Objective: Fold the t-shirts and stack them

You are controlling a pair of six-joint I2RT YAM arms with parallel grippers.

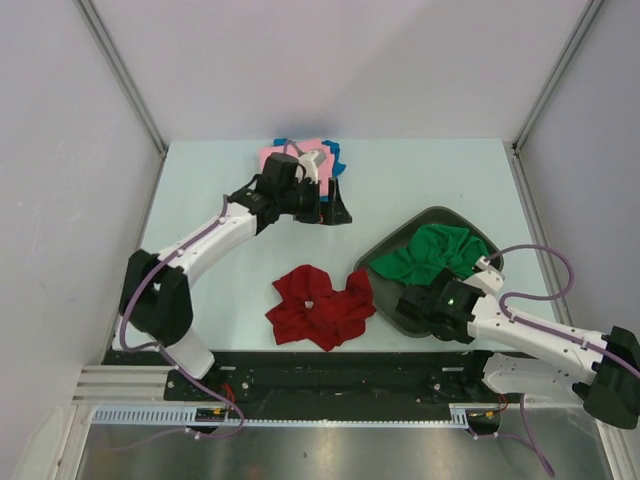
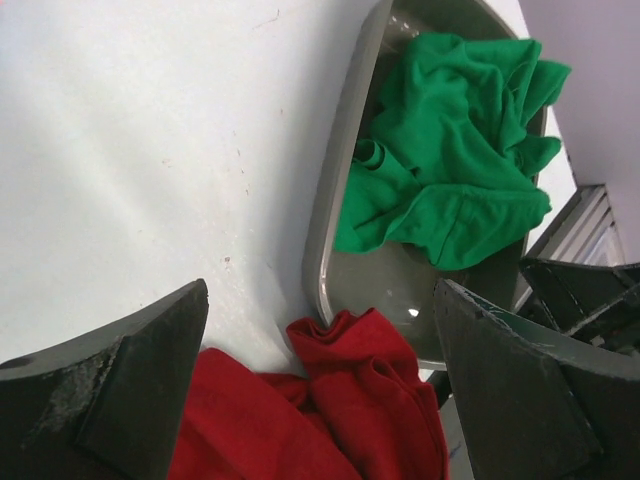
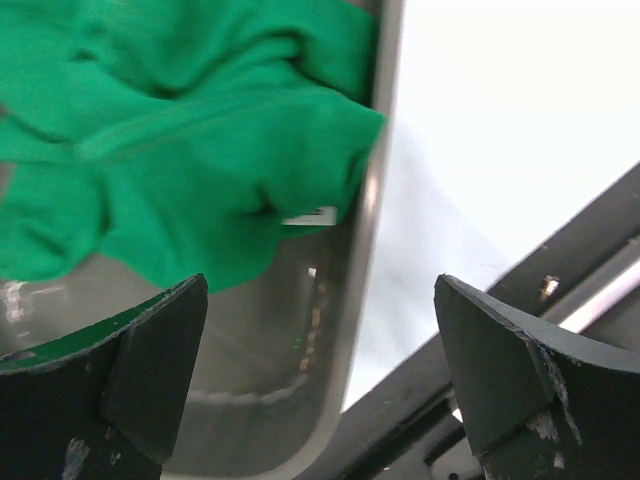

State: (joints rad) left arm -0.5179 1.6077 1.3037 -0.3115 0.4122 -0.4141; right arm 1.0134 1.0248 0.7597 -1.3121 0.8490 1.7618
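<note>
Tray rim [image 3: 362, 260] under spread right fingers [image 3: 120, 385], left fingers [image 2: 110, 400] spread too, red t-shirt [image 1: 320, 305] adjacent

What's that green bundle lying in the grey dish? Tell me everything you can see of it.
It is a green t-shirt of plain, soft-looking cloth, bright and even in colour. It is not folded: it lies crumpled in a loose heap with deep creases, inside the grey tray, one edge reaching the tray's rim. A small white tag shows on it. Only the tray visibly touches it; the right gripper hangs open close by without holding it.
</note>
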